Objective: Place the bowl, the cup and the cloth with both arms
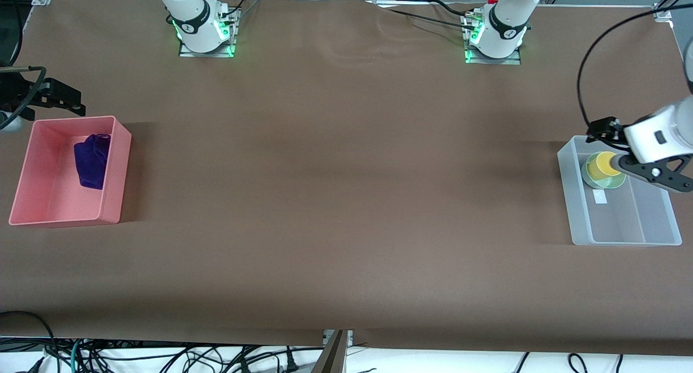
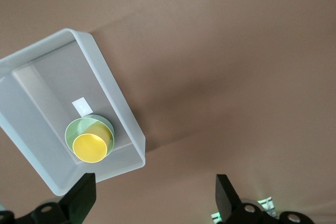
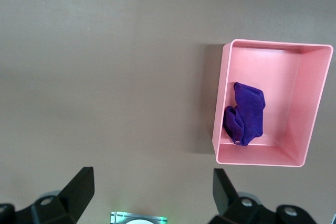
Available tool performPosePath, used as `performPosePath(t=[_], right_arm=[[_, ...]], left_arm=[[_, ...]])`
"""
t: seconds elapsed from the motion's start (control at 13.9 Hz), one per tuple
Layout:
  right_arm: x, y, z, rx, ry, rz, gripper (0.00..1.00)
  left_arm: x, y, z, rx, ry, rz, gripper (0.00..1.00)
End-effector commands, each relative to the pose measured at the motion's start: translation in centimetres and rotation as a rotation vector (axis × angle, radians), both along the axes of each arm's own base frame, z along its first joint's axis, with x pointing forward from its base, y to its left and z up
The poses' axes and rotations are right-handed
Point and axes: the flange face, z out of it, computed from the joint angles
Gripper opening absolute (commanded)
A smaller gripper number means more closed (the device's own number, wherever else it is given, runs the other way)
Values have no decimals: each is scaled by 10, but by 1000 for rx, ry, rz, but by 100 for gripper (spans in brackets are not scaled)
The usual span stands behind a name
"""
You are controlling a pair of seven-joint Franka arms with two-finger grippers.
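The pale green bowl [image 1: 615,183] stands inside the clear plastic bin [image 1: 622,242] at the left arm's end of the table, with the yellow cup [image 1: 600,166] set upright in it. The left wrist view shows the bowl [image 2: 77,128], the cup [image 2: 90,147] and the bin [image 2: 113,95]. My left gripper [image 1: 606,144] hangs open and empty over that bin [image 2: 155,182]. The purple cloth [image 1: 91,162] lies crumpled in the pink bin [image 1: 116,167]; both show in the right wrist view [image 3: 249,111] [image 3: 220,103]. My right gripper [image 1: 54,97] is open and empty, up in the air by the pink bin [image 3: 152,177].
The brown table cover runs between the two bins. A small white label [image 1: 600,196] lies on the clear bin's floor. The arm bases [image 1: 206,32] [image 1: 495,37] stand at the table edge farthest from the front camera. Cables hang below the nearest edge.
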Motion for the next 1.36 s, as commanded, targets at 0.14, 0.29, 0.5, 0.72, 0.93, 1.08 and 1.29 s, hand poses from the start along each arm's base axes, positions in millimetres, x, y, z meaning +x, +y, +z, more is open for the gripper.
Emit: performPosePath(t=[0.14, 0.29, 0.5, 0.72, 0.93, 1.08, 1.29], right_arm=[[1, 0, 5, 4, -10, -6, 100], [1, 0, 5, 4, -10, -6, 100], [1, -2, 5, 4, -10, -10, 100], [1, -2, 5, 4, -10, -11, 100], [1, -2, 5, 4, -10, -11, 100], [1, -2, 5, 4, -11, -11, 100], [1, -2, 5, 4, -10, -10, 100]], left_arm=[[-18, -7, 24, -57, -125, 236, 100], [-34, -5, 19, -68, -190, 249, 100], [-69, -28, 17, -68, -239, 256, 100], [-71, -34, 17, -63, -243, 313, 100], [-66, -42, 22, -64, -245, 298, 100], [-65, -44, 19, -62, -232, 297, 100], [-60, -44, 23, -54, -204, 298, 100]])
